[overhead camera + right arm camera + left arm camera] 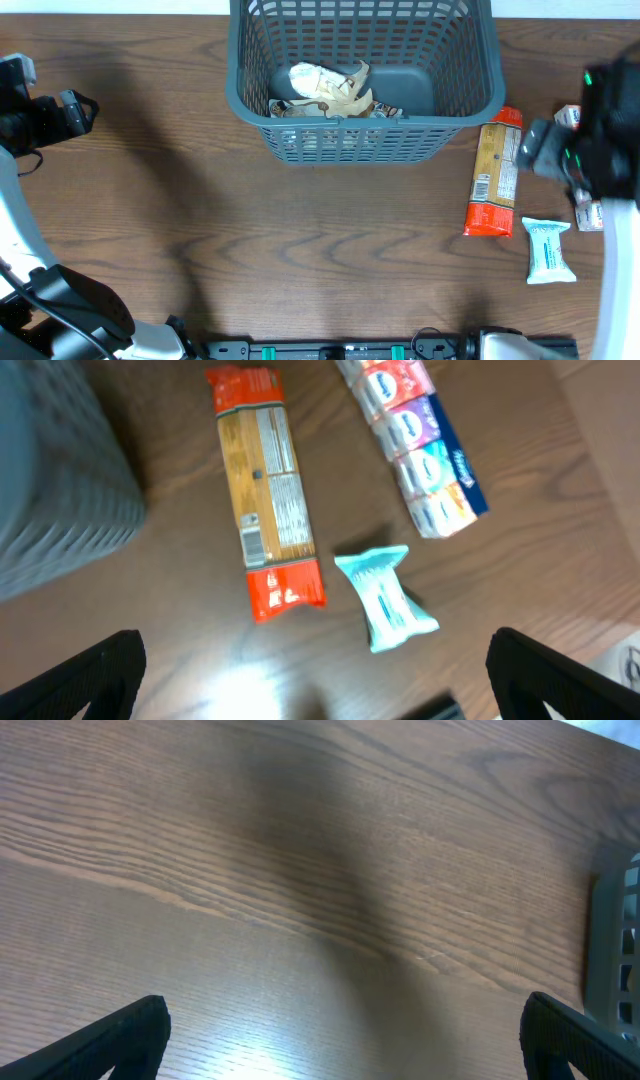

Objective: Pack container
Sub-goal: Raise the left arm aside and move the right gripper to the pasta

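The container [360,135] is a dark grey-blue mesh basket at the table's back centre, with a few cream snack wrappers [325,88] lying on its bottom. To its right lie a long orange-and-tan package [495,172] and a small teal-white packet [548,250]. My right gripper [537,150] hovers above them, open and holding nothing. In the right wrist view the orange package [268,510] and teal packet [385,598] lie ahead of my open right gripper [315,690]. My left gripper [82,112] is open at the far left over bare wood [345,1045].
A strip of multicoloured small packs [420,445] lies right of the orange package, mostly under my right arm [588,215] from overhead. A corner of the basket [615,950] shows at the left wrist view's right edge. The basket's wall [55,490] fills the right wrist view's left.
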`<state>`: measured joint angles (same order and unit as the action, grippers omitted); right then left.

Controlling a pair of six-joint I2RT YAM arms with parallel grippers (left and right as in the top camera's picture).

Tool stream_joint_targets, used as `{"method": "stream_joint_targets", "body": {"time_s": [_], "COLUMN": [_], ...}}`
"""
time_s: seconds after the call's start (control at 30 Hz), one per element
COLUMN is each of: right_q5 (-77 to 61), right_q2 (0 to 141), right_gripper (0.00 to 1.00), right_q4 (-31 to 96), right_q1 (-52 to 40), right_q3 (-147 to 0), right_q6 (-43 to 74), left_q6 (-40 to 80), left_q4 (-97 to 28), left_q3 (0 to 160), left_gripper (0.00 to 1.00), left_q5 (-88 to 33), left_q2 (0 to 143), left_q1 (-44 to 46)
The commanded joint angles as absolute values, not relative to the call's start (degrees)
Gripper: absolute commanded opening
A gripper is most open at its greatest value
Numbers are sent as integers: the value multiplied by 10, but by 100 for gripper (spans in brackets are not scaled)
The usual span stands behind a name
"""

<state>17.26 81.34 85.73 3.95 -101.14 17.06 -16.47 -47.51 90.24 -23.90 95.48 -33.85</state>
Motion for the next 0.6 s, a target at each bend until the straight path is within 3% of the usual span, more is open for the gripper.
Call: {"method": "stream_joint_targets", "body": {"time_s": [0.0, 0.23, 0.57], "right_q5": [136, 83, 57], "right_q2": [866, 967, 998], "right_gripper": [99, 99, 99], "right_q4": [834, 776, 710], "right_q1": [62, 79, 82], "right_q3": [-1011, -1011, -961], "right_q6": [137, 111, 102], "left_q6": [-160, -207, -269], "left_q4": [-474, -480, -496], "left_q3": [903, 903, 903], "left_gripper": [98, 99, 99], "left_q5": [-247, -247, -206], "left_q2": [956, 956, 956], "left_q1": [-337, -310, -228]}}
